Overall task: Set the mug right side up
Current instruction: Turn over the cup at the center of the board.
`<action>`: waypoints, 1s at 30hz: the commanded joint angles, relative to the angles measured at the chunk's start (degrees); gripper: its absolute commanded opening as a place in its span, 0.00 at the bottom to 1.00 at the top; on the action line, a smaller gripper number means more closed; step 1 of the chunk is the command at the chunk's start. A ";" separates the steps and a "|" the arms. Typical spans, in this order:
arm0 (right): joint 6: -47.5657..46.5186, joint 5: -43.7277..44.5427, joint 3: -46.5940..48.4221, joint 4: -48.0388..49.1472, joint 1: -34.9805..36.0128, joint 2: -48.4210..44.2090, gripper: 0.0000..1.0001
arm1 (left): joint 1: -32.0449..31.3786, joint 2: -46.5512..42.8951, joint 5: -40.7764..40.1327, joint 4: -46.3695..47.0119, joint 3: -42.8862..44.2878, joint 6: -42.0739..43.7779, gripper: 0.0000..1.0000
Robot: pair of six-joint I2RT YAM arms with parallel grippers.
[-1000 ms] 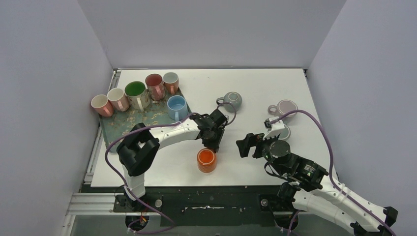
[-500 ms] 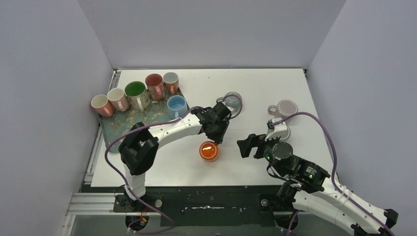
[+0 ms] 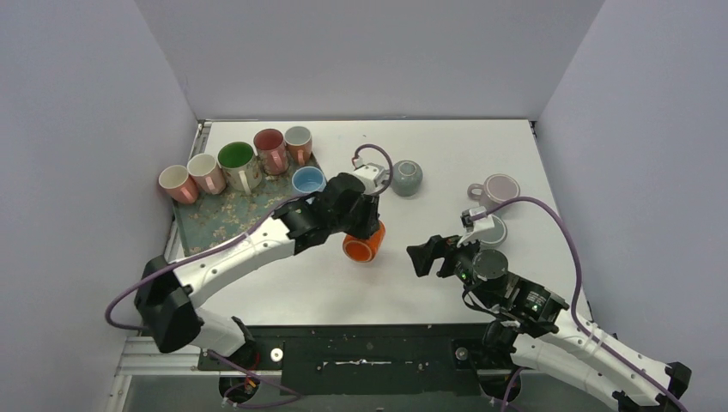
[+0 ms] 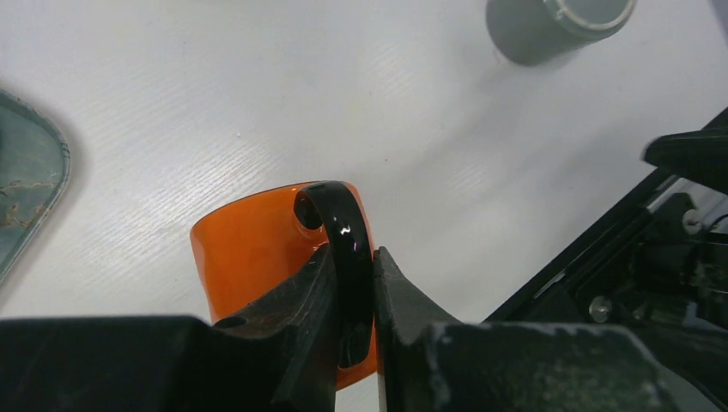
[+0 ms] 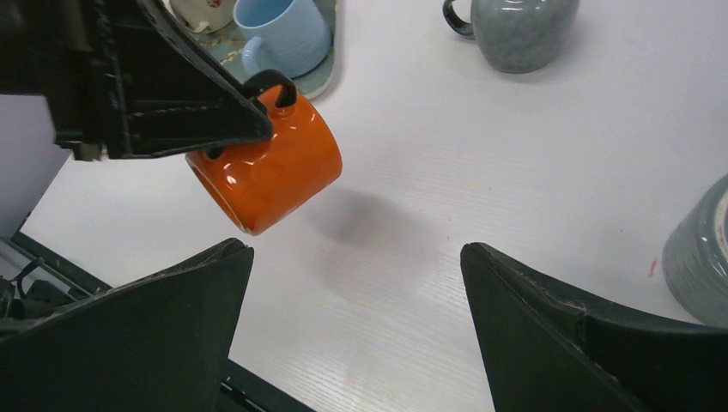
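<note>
- Bare table [image 3: 378, 292] lies open beneath the orange mug [image 3: 364, 247] and rightward to the right gripper [image 3: 427, 255].
- Behind the orange mug a grey mug [image 3: 405, 177] blocks; left of it, the crowded tray [image 3: 215, 220].

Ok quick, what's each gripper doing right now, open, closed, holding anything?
Left gripper: closed on the black handle of the orange mug, which hangs tilted above the table.
Right gripper: open, holding nothing.

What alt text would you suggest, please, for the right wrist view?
The left claw holds an orange mug by its black handle, tipped sideways above the white table. The right claw, open, frames the foreground; a grey mug and a blue mug sit behind.
</note>
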 commanded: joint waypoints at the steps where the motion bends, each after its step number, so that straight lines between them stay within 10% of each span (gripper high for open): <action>1: -2.83 -4.78 -1.74 11.04 -0.23 1.12 0.93 | 0.60 -11.35 -0.12 16.29 -6.58 -3.43 0.00; 13: 15.91 -13.36 3.39 23.54 -0.83 5.68 0.51 | 0.67 -32.79 4.37 35.60 -26.50 14.16 0.00; 30: 31.59 -25.99 8.29 31.26 -1.19 21.69 0.51 | 0.46 -40.55 9.01 46.02 -39.97 46.42 0.00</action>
